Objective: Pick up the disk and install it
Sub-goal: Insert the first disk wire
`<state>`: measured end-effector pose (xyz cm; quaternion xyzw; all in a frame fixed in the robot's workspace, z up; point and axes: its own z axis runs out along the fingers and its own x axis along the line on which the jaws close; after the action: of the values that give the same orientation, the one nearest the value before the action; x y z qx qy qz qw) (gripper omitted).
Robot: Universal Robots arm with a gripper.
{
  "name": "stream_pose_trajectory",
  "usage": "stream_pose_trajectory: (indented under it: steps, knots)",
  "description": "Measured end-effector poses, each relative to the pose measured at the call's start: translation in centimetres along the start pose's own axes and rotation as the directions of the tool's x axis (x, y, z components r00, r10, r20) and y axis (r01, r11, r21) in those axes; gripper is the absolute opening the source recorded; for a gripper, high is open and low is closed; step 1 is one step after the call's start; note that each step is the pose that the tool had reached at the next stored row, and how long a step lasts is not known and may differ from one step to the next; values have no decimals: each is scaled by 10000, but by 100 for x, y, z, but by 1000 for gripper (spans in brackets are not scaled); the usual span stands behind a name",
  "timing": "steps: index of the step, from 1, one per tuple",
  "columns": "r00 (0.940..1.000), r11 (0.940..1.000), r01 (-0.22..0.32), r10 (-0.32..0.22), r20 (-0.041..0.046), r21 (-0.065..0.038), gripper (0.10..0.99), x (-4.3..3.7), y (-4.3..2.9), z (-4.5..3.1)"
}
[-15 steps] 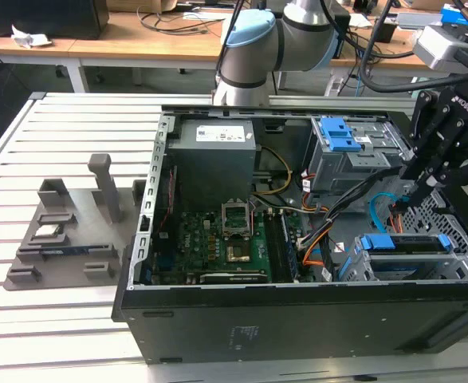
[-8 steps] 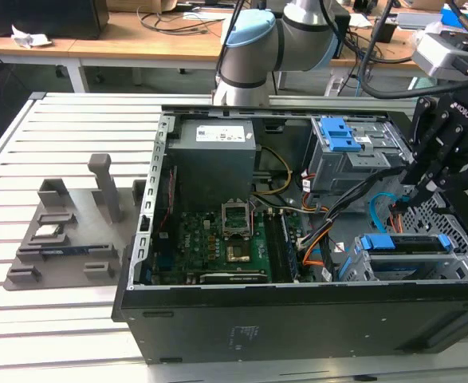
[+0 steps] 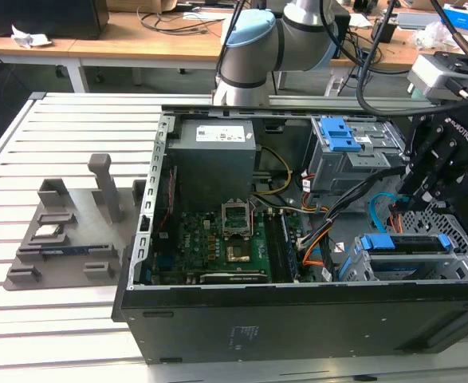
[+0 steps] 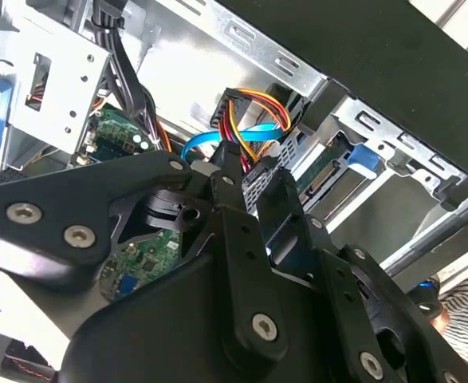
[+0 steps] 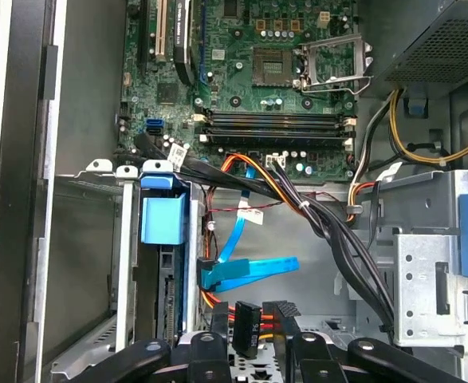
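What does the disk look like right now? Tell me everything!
The disk stands on its edge inside the grey metal drive cage at a corner of the open computer case. A blue plastic bracket frames it, with a blue tab at one end. In the second wrist view, its green board and connector edge face out of the cage. The gripper hangs just above and does not seem to touch it.

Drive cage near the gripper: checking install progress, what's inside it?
The drive cage holds the disk, seated on edge, blue bracket showing. The cage walls hide its body. The gripper hovers above.
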<state>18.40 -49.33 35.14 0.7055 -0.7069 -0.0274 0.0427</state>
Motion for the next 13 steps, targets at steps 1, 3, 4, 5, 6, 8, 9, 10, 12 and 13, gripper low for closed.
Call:
stream_pose_trajectory:
  steps: [1,3,4,5,6,8,9,10,12,13]
  knots:
    - [10000,10000,1,-1,0,0,361,0,0,0]
    - [10000,10000,2,-2,0,-1,361,0,-1,0]
    - [10000,10000,1,-1,1,0,361,0,-1,1]
    - [10000,10000,1,-1,1,0,282,0,-1,1]
    - [10000,10000,1,-1,1,-1,173,0,-1,1]
    - [10000,10000,2,-2,2,0,169,-1,-1,1]
    - [10000,10000,2,-2,2,0,169,0,-1,1]
    - [10000,10000,2,-2,2,0,169,0,-1,1]
    - [10000,10000,3,-3,3,-1,169,12,-2,2]
    - [10000,10000,3,-3,-2,0,169,27,-2,2]
